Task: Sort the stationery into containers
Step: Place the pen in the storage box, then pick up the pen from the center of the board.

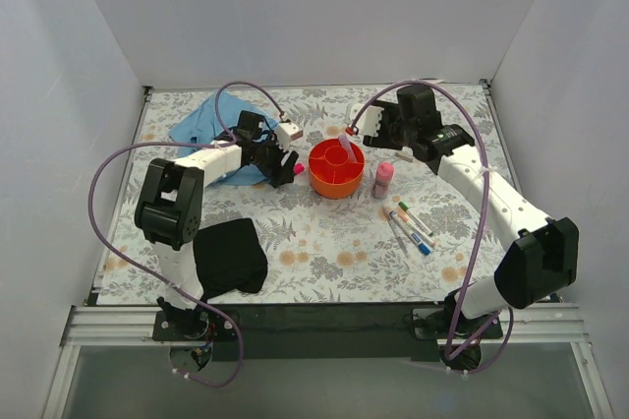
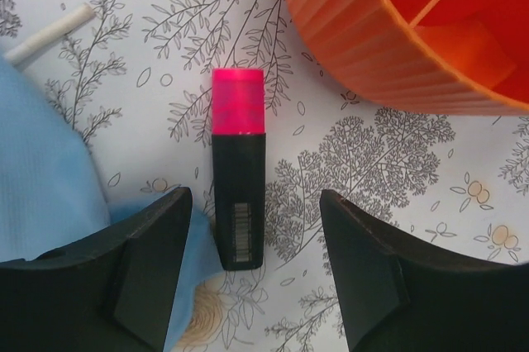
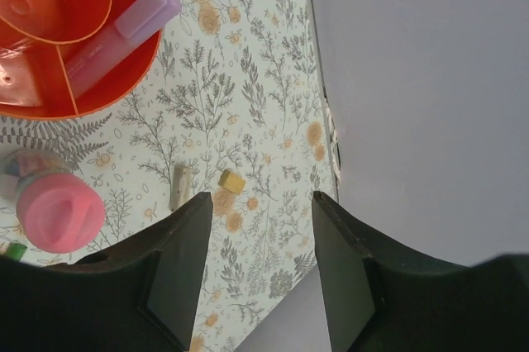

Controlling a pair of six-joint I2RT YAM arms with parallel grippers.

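standing on floral sheet (image 1: 324, 242), orange bowl (image 1: 332, 189), white walls (image 1: 324, 16) l/r & back

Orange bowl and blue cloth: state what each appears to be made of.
The orange bowl looks like moulded plastic with a slight sheen: ribbed outer wall, thin inner dividers, light glowing through. The blue cloth looks like soft matte fabric, possibly microfibre: fine grid texture, a limp edge lying on the table.

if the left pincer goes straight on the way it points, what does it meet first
Likely the pink highlighter, lying on the table between the open fingers of the left pincer; the blue cloth may brush one finger.
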